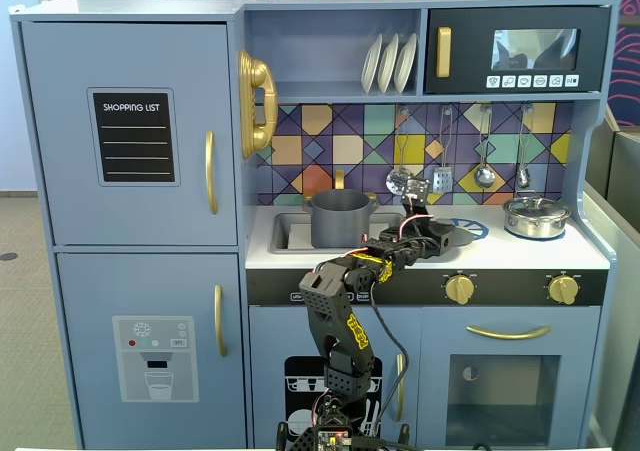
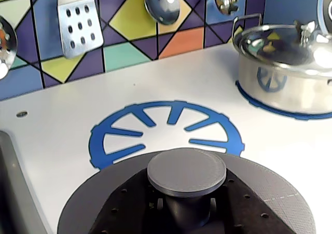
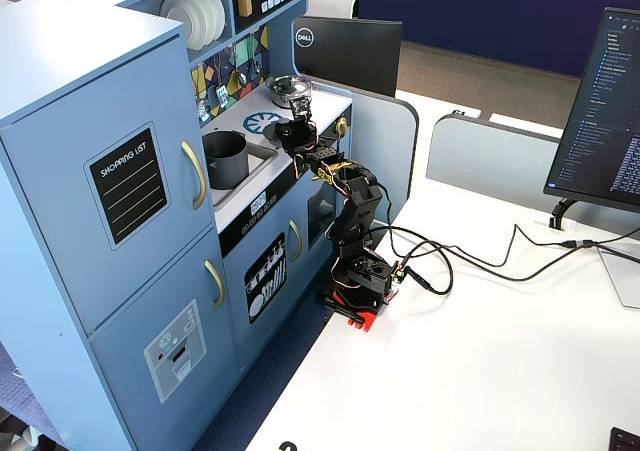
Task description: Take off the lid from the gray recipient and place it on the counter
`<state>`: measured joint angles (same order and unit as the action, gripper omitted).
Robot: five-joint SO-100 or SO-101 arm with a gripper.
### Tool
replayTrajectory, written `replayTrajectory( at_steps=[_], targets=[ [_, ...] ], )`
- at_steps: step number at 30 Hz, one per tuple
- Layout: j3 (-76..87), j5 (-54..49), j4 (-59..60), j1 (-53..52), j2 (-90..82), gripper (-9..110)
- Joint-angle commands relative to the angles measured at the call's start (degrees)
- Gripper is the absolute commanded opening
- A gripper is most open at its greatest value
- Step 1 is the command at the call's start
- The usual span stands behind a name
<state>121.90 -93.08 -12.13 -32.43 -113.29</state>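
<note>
My gripper (image 2: pixel 187 209) is shut on the central knob (image 2: pixel 187 170) of the dark gray lid (image 2: pixel 98 205); black fingers (image 2: pixel 136 200) sit on either side of the knob's stem. The lid is held flat, low over the white counter (image 2: pixel 155 83), at the near edge of the blue burner print (image 2: pixel 119 135); I cannot tell if it touches. In a fixed view the lid (image 1: pixel 457 237) and gripper (image 1: pixel 438 237) are right of the gray recipient (image 1: pixel 340 218), which stands uncovered in the sink. In the other fixed view the recipient (image 3: pixel 225 158) is left of the gripper (image 3: pixel 297 131).
A shiny silver pot (image 2: pixel 285 70) with its own lid stands at the counter's right (image 1: pixel 537 216). Utensils (image 2: pixel 77 18) hang on the tiled back wall. The sink edge (image 2: pixel 13 182) lies to the left in the wrist view.
</note>
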Motion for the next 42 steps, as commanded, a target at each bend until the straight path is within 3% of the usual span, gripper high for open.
replayTrajectory(
  at_steps=[1,19,23,26,35,39,42],
  targets=[
    [-0.8,-0.4,-2.8,0.2,0.2,0],
    [1.1,-2.0,-5.4,0.0,5.0,0],
    [4.0,-0.4,-6.5,-1.7,2.4,20],
    [5.8,-0.2,-7.5,-2.5,0.0,28],
    [4.7,-0.1,-8.2,-3.3,-2.9,26],
    [1.0,2.2,-0.6,-1.1,-9.8,23],
    [-5.4,4.2,12.7,1.1,-17.4,18]
  ],
)
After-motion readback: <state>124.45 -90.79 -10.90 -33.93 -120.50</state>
